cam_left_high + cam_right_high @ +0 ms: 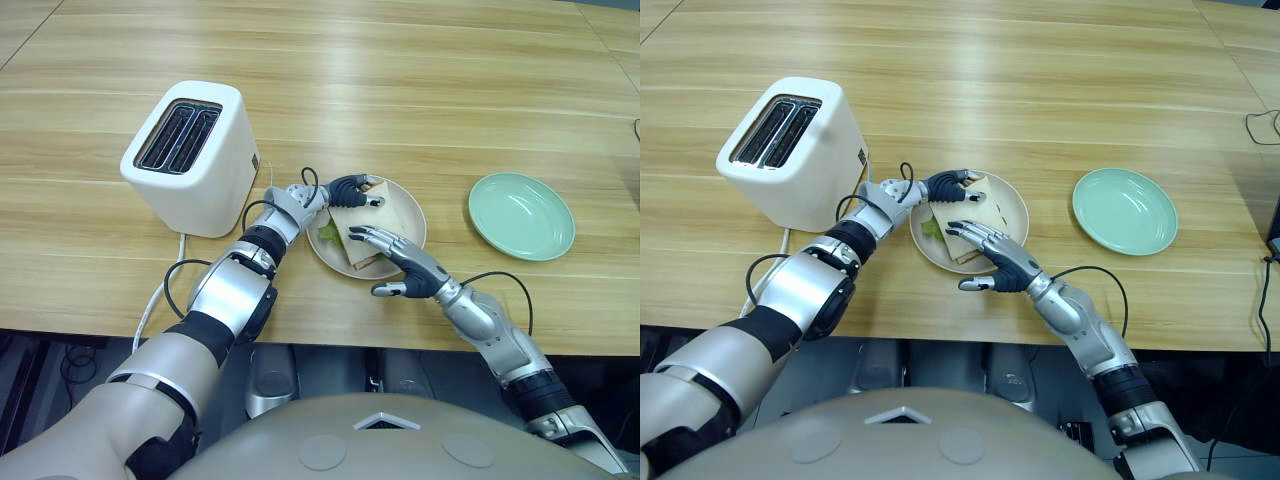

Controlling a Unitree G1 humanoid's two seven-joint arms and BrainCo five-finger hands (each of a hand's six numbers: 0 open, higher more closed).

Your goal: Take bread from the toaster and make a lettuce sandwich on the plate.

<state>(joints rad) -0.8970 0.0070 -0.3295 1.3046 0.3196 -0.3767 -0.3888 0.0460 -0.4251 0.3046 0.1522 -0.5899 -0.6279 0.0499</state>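
Observation:
A white toaster (190,160) stands at the left, both slots dark with no bread showing above them. To its right is a tan plate (420,228) with a slice of bread (388,213) lying on green lettuce (328,233), which peeks out at the left edge. My left hand (350,188) is at the slice's upper left corner, fingers curled onto its edge. My right hand (405,262) hovers over the near part of the slice, fingers spread flat and open, fingertips above the bread.
An empty pale green plate (520,215) sits to the right of the tan plate. The toaster's white cord (160,290) runs down to the table's near edge. Bare wooden table stretches behind and to both sides.

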